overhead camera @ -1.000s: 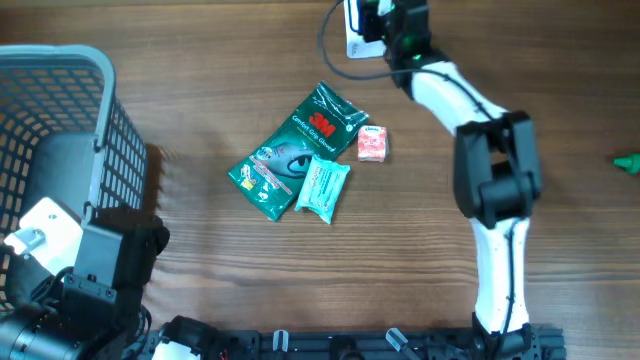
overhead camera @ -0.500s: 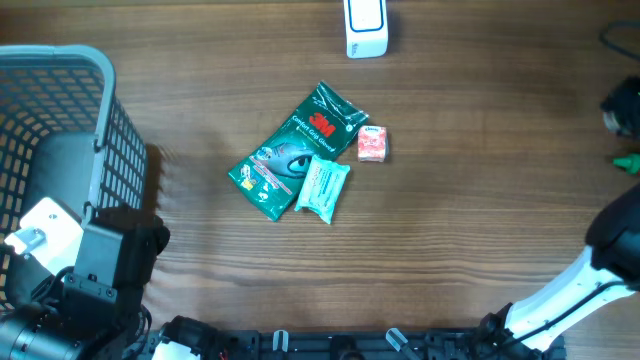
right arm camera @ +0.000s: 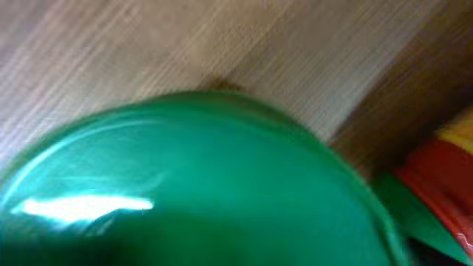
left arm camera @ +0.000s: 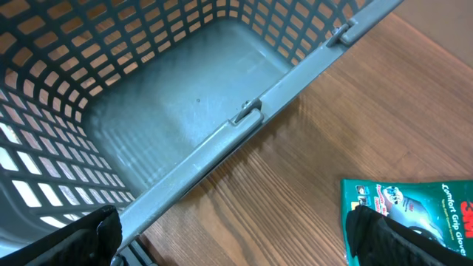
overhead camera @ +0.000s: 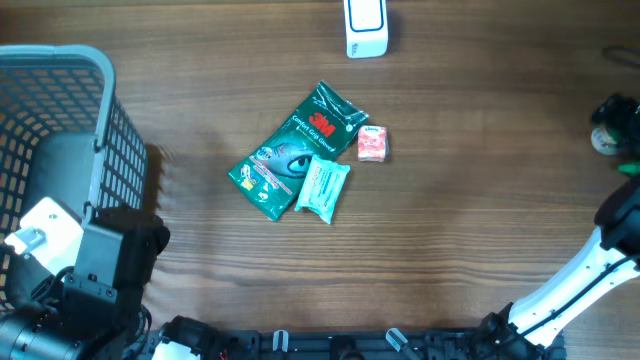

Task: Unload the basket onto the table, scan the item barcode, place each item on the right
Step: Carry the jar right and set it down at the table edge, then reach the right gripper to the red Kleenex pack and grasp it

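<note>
A green 3M glove package (overhead camera: 300,150) lies mid-table, with a teal wipes pack (overhead camera: 322,188) overlapping its lower right and a small pink box (overhead camera: 372,143) beside it. A white scanner (overhead camera: 365,27) stands at the far edge. My left gripper (left arm camera: 236,244) is open over bare wood, between the basket's rim (left arm camera: 244,122) and the glove package (left arm camera: 414,207), with nothing between its fingers. My right gripper (overhead camera: 608,122) is at the table's right edge. Its wrist view is filled by a blurred green round object (right arm camera: 192,185), and its fingers are hidden.
A large grey mesh basket (overhead camera: 60,60) takes up the left side, and the left arm (overhead camera: 95,270) sits below it. A small green thing (overhead camera: 628,166) lies at the right edge. Something red and yellow (right arm camera: 443,177) shows beside the green object.
The right arm has left the white scanner at the far edge and swung out to the right edge of the table. The scanner and the items stay where they were.
</note>
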### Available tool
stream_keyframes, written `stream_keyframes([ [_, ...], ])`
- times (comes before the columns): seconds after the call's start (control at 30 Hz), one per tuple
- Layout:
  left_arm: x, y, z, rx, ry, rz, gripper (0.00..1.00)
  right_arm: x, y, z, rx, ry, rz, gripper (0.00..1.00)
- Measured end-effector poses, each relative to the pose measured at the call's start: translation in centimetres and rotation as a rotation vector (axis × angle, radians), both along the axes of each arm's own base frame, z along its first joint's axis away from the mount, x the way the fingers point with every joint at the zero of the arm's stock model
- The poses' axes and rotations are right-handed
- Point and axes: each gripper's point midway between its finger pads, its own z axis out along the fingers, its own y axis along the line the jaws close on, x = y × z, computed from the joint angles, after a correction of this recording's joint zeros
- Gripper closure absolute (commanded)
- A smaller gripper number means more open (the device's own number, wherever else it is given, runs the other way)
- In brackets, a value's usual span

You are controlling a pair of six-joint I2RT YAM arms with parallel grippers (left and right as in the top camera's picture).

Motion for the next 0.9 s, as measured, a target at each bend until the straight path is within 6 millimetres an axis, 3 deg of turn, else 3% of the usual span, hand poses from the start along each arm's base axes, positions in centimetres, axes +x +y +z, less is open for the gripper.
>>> stream_keyframes([
  [0.07, 0.0, 0.0, 0.0, 0.0, 0.0, 0.0, 0.0, 1.3, -0.6, 4.9, -0.028, -0.064, -0.031, 0.0],
  [0.1, 0.0, 0.0, 0.0, 0.0, 0.0, 0.0, 0.0, 2.3, -0.5, 10.6, -0.065, -0.17, -0.064, 0.0],
  [0.13, 0.0, 0.0, 0.0, 0.0, 0.0, 0.0, 0.0, 2.4, 0.9, 14.6, -0.042, -0.25, -0.089, 0.0],
  [0.17, 0.0, 0.0, 0.0, 0.0, 0.001, 0.0, 0.0, 2.0, 3.9, 18.4, 0.026, -0.326, -0.092, 0.0],
  [0.2, 0.0, 0.0, 0.0, 0.0, 0.0, 0.0, 0.0, 1.8, 6.3, 20.6, 0.084, -0.371, -0.073, 0.0],
  [0.23, 0.0, 0.0, 0.0, 0.0, 0.0, 0.0, 0.0, 1.8, 11.2, 23.3, 0.199, -0.425, -0.009, 0.0],
  [0.27, 0.0, 0.0, 0.0, 0.0, -0.001, 0.001, 0.0, 2.0, 15.8, 24.2, 0.311, -0.426, 0.063, 0.0],
  [0.3, 0.0, 0.0, 0.0, 0.0, -0.001, 0.0, 0.0, 2.4, 18.9, 23.9, 0.367, -0.404, 0.118, 0.0],
  [0.33, 0.0, 0.0, 0.0, 0.0, -0.001, 0.0, 0.0, 3.1, 23.8, 22.4, 0.444, -0.346, 0.21, 0.0],
  [0.47, 0.0, 0.0, 0.0, 0.0, 0.0, 0.0, 0.0, 4.0, 38.0, 16.4, 0.548, -0.193, 0.468, 0.01],
  [0.5, 0.0, 0.0, 0.0, 0.0, -0.001, 0.0, 0.0, 3.3, 41.7, 14.4, 0.568, -0.146, 0.498, 0.19],
  [0.53, 0.0, 0.0, 0.0, 0.0, -0.001, 0.0, 0.0, 2.1, 44.3, 12.6, 0.584, -0.083, 0.494, 0.21],
  [0.6, 0.0, 0.0, 0.0, 0.0, -0.001, 0.0, 0.0, 0.0, 46.5, 9.0, 0.611, 0.031, 0.346, 0.2],
  [0.7, 0.0, 0.0, 0.0, 0.0, -0.001, 0.0, 0.0, -4.3, 47.8, 3.6, 0.627, 0.23, 0.007, 0.24],
  [0.8, 0.0, 0.0, 0.0, 0.001, 0.002, 0.0, 0.0, -2.6, 49.0, -0.2, 0.682, 0.133, -0.145, 0.32],
  [0.9, 0.0, 0.0, 0.0, 0.0, -0.001, 0.0, 0.0, -2.6, 48.7, -3.1, 0.703, 0.09, -0.238, 0.4],
])
